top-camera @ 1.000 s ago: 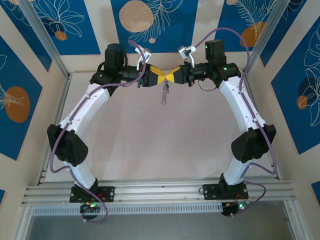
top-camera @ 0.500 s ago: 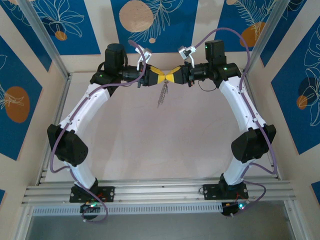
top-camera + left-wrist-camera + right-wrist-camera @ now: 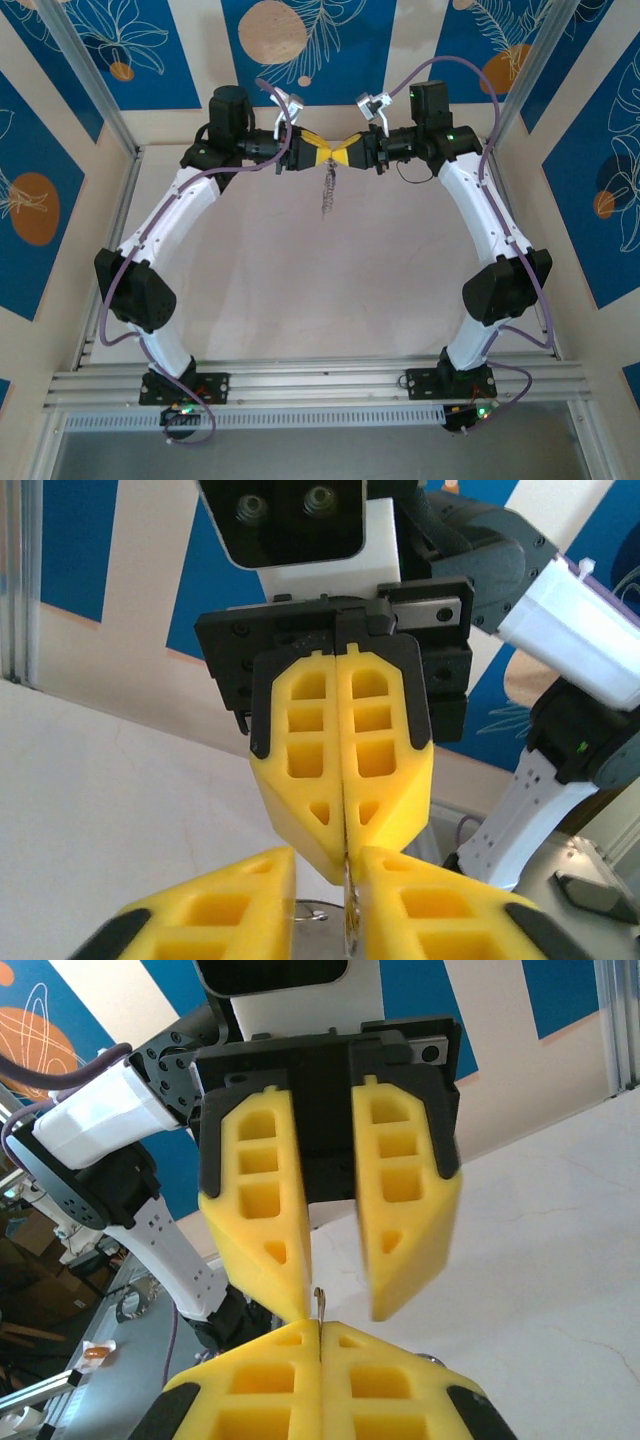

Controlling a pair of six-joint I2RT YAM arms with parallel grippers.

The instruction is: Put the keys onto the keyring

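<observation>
My right claw (image 3: 344, 860) was clenched on the top edge of the keyring (image 3: 326, 196), which hung above the table (image 3: 300, 290); my left claw (image 3: 342, 1305) stood narrowly parted. I judged the keyring light, stiff and slippery: grip its plain side.

A pale bench (image 3: 300, 290) lay across the middle of the frame. Blue wall panels (image 3: 300, 40) with orange discs and white leaf outlines stood along the top and sides. An aluminium rail (image 3: 320, 378) crossed the bottom.

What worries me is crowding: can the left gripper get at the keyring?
Probably yes: the left gripper, slightly open, faces the shut right gripper tip to tip, with the keyring hanging just below, nothing between.
</observation>
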